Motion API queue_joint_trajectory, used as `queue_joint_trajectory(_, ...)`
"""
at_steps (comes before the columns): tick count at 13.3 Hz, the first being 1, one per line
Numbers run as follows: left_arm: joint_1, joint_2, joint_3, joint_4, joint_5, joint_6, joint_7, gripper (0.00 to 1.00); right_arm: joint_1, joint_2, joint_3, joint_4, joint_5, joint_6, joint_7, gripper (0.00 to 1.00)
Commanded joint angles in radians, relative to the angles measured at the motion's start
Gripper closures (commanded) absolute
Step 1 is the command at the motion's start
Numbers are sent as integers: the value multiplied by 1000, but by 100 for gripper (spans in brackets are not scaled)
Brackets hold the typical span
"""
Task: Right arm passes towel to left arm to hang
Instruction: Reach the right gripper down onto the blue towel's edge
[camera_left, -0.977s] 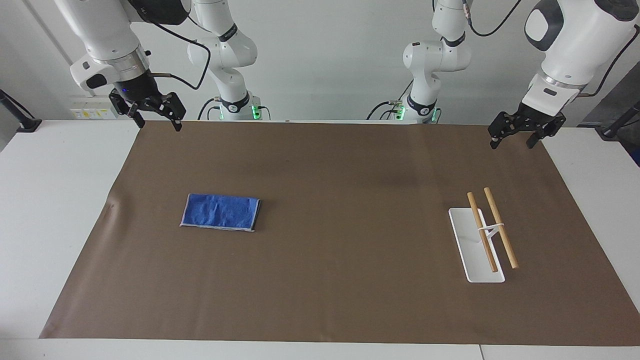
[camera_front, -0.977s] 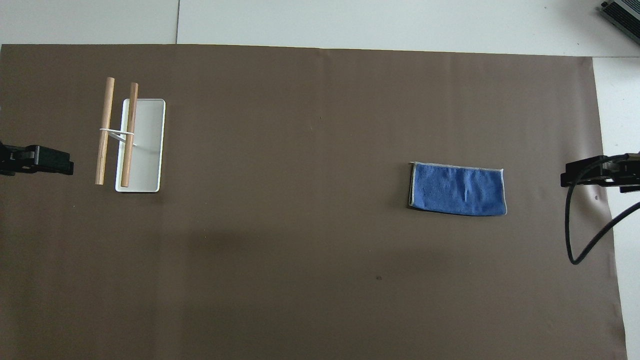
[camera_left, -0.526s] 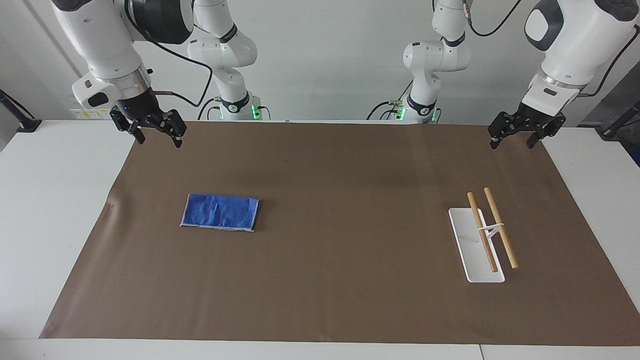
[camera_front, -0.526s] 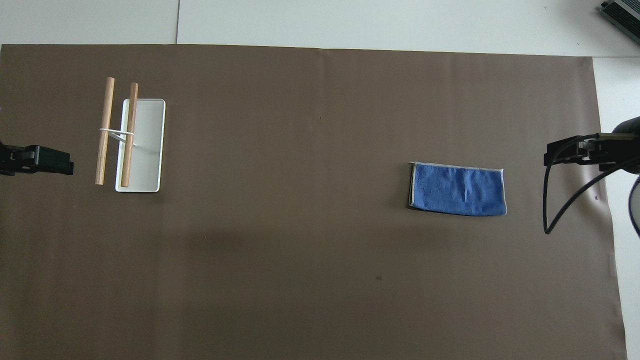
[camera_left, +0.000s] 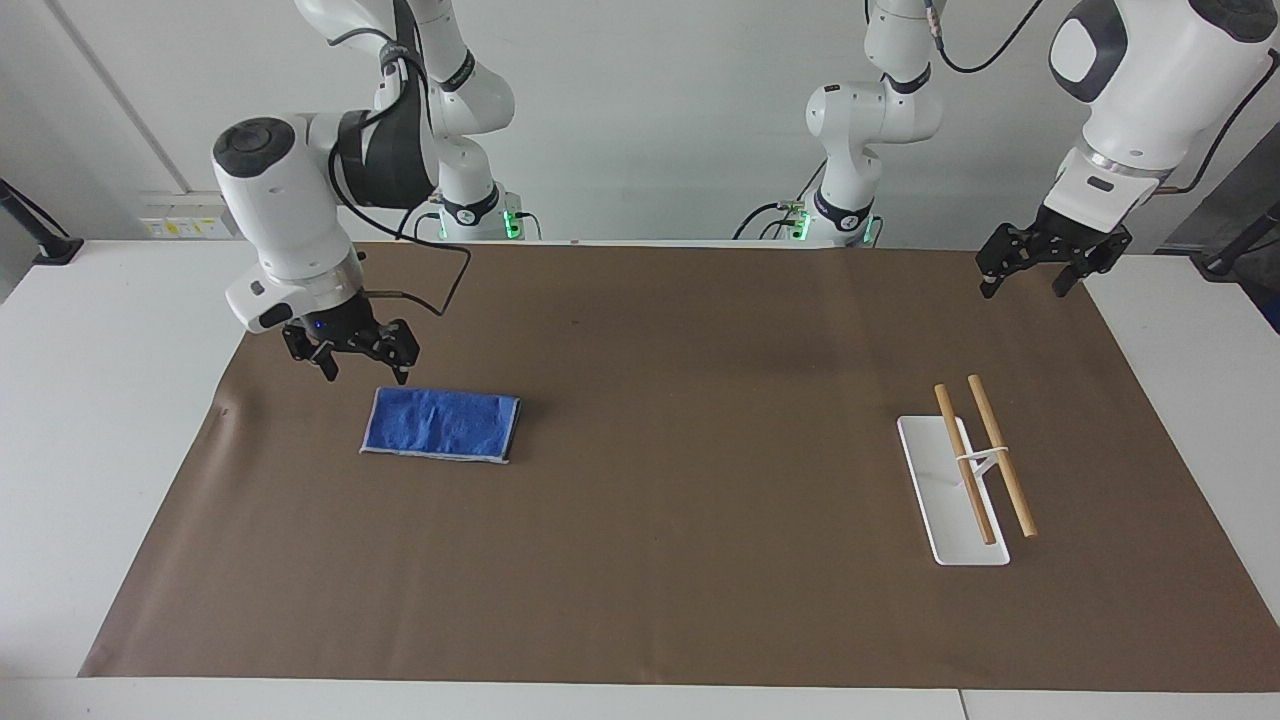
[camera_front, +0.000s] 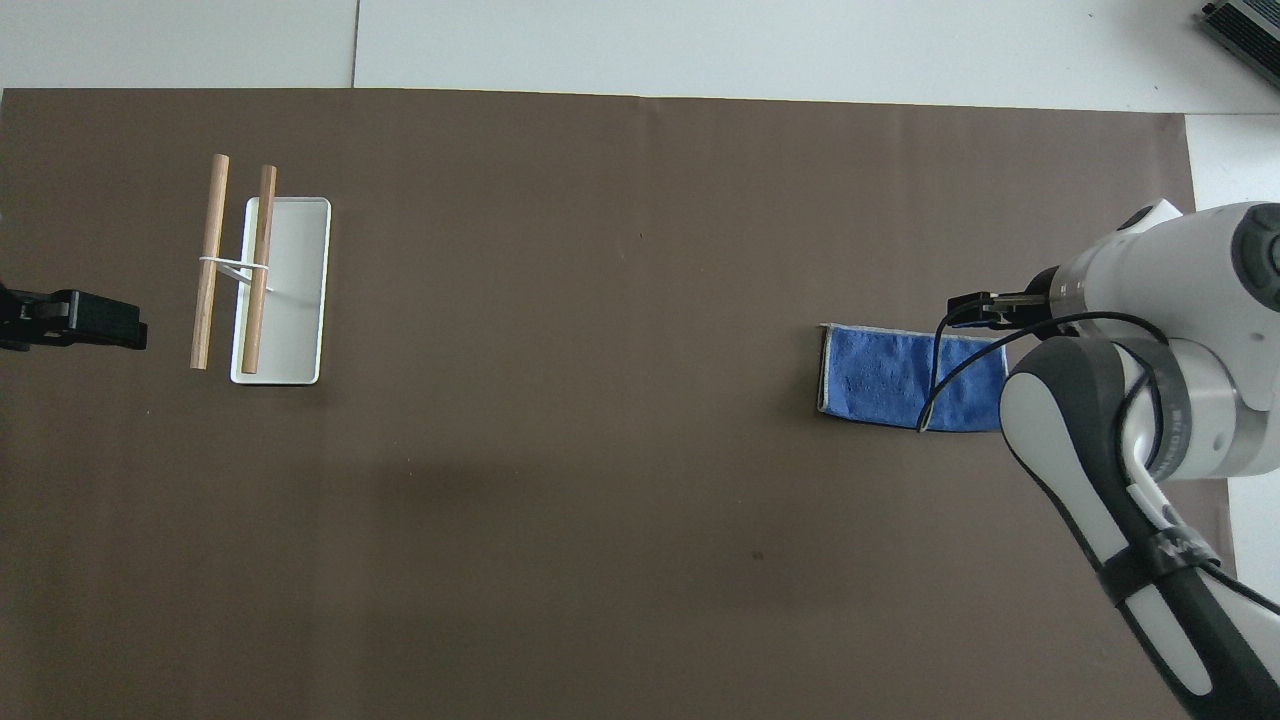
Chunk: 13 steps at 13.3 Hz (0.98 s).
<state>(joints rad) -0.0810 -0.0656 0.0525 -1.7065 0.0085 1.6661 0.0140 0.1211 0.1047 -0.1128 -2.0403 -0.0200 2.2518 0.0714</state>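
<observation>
Flat on the brown mat (camera_left: 640, 600), toward the right arm's end: the towel (camera_left: 441, 424). Above its robot-side corner, right gripper (camera_left: 364, 366), jaws released, empty. Toward the other end, a white-based wooden rack (camera_left: 968, 478). Waiting above the mat's end, left gripper (camera_left: 1028, 278), jaws spread, empty.

A white table (camera_left: 60, 400) carries a brown mat (camera_left: 680, 420) bearing the towel (camera_left: 442, 424) and a rack (camera_left: 965, 480).

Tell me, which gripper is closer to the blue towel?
Right. The right gripper hangs open well above the towel, at its corner; the left gripper waits open at the table's other end.
</observation>
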Motion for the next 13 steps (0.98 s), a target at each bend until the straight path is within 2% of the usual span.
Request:
queue_joint_trajectory(1,12,-20,-10,-19,21,-2,-6,0,-3,-36,8,-180,2,182,-6,0)
queue_joint_trajectory(3,12,-20,-10,-19,21,-2,-6,0,3,-28,8,-260,3,297,-13,0)
queue_joint_trajectory(8,12,-20,-8,-19,21,-2,-6,0,20,21,10,-281,11,385,-27,0)
queue_joint_trajectory(13,10,-22,-10,-19,21,-2,-6,0,14,35,10,-302,12,394,-126,0)
